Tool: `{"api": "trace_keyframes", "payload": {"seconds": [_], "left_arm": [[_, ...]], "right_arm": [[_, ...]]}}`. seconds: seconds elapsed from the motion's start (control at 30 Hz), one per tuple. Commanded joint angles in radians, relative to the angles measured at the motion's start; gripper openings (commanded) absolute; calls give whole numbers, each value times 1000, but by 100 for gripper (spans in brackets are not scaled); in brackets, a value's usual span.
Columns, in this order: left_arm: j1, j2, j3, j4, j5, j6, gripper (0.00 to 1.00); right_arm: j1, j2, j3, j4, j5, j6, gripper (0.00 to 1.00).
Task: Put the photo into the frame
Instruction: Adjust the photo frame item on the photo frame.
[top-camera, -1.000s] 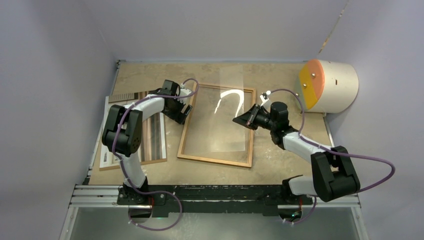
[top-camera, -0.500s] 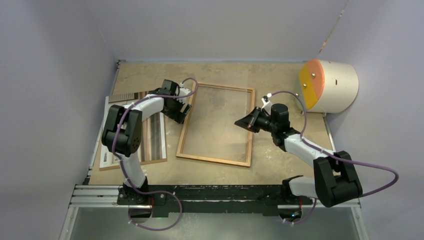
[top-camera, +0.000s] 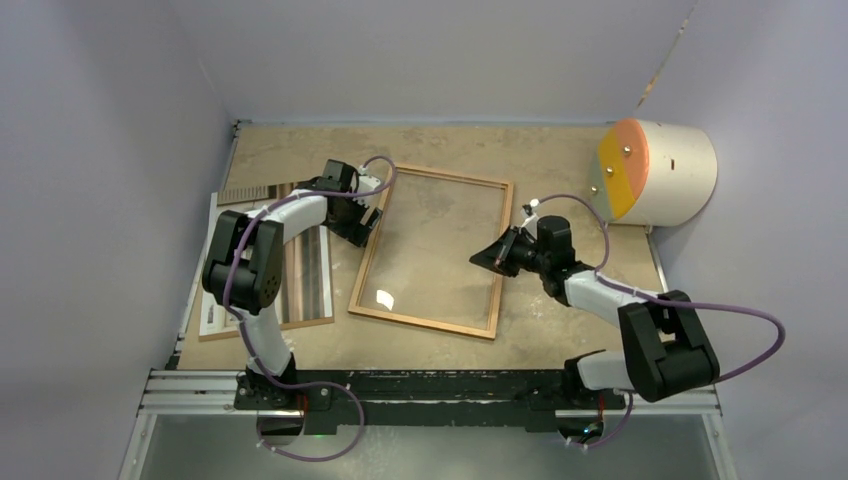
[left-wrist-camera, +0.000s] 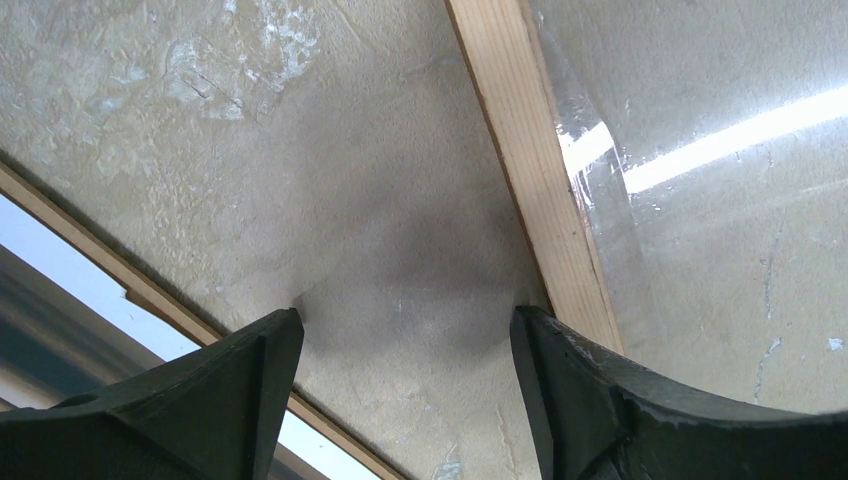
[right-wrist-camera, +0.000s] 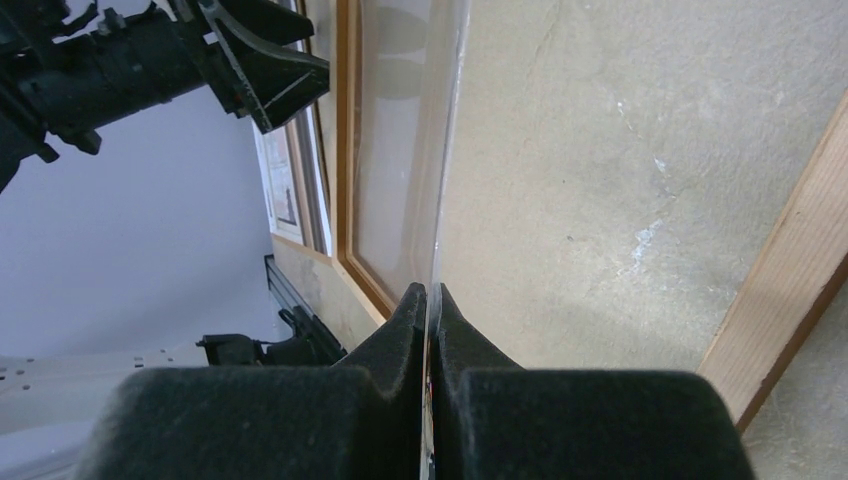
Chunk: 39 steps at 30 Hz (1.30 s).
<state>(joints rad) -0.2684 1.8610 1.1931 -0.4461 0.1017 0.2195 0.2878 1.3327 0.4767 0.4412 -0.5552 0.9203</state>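
Centrally in the top view, finds the frame (top-camera: 420, 323) flat on the table (top-camera: 300, 150), long axis running bottom to top, upper end leaning slightly right. Places the photo (top-camera: 314, 275) at left, outside the frame, long axis likewise bottom to top. Shows the right gripper (top-camera: 497, 255) at the frame's right rail, fingers pressed together on the edge of a clear pane (right-wrist-camera: 400, 150). Shows the left gripper (top-camera: 362, 228) beside the upper left rail, fingers apart over bare table, holding nothing.
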Motion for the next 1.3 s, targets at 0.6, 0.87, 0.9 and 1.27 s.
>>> {"api": "trace_keyframes", "payload": {"seconds": [0.6, 0.87, 0.9, 1.27], "left_arm": [[-10, -4, -27, -15, 28, -1, 80], [-10, 3, -26, -13, 29, -4, 80], [-10, 2, -26, -13, 29, -4, 80], [-9, -7, -30, -11, 33, -6, 80]], "right_arm": [[14, 68, -87, 586, -222, 228, 0], [14, 1, -60, 537, -225, 173, 0], [14, -4, -55, 521, -223, 164, 0], [22, -3, -50, 527, -222, 166, 0]]}}
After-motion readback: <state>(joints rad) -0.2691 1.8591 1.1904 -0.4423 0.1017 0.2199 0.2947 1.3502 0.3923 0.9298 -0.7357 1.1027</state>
